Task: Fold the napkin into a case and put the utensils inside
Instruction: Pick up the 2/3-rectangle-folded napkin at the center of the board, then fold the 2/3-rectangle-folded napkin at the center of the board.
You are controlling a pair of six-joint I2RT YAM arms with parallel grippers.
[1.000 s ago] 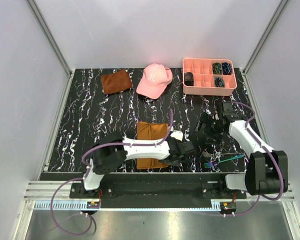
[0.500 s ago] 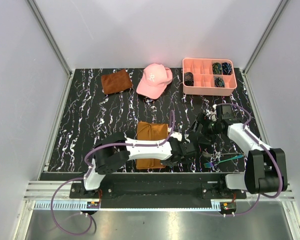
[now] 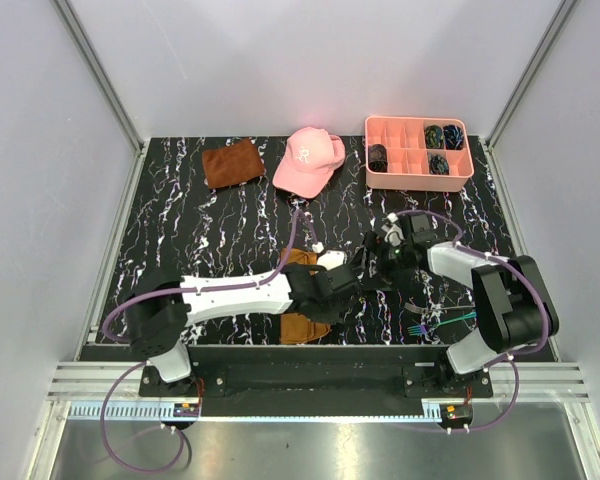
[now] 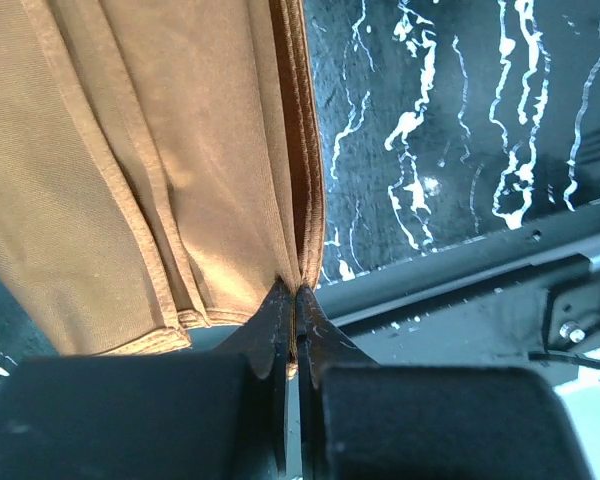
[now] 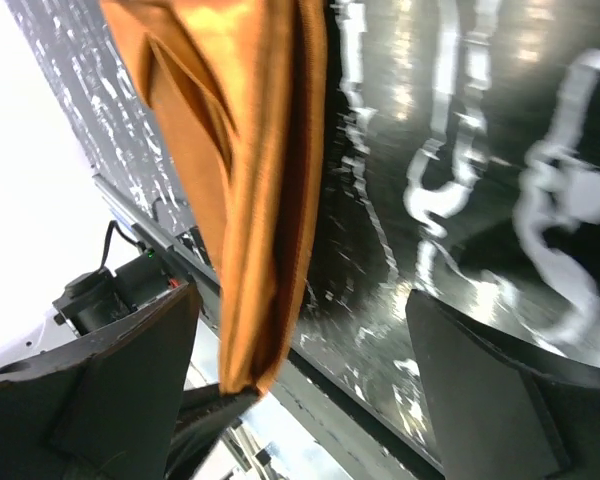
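The orange-brown napkin (image 3: 302, 324) is folded and partly lifted off the black marbled table, with my left arm hiding its middle in the top view. My left gripper (image 4: 297, 300) is shut on the napkin's (image 4: 160, 150) stitched edge, and the cloth hangs from the pinch in folds. My right gripper (image 5: 302, 295) stands wide open right beside it, with the hanging napkin (image 5: 250, 200) between its fingers but not touching them. From above, the right gripper (image 3: 372, 258) sits just right of the left gripper (image 3: 352, 281). The utensils (image 3: 440, 322) lie near the front right edge.
A pink cap (image 3: 308, 160) and a smaller rust-brown cloth (image 3: 231, 162) lie at the back. A pink compartment tray (image 3: 418, 178) with dark items stands at the back right. The metal front rail (image 3: 310, 352) runs just below the napkin.
My left gripper shut on the napkin's edge and raised it, bunching the cloth narrower. The left arm stretched out higher. My right gripper moved left up to the lifted napkin.
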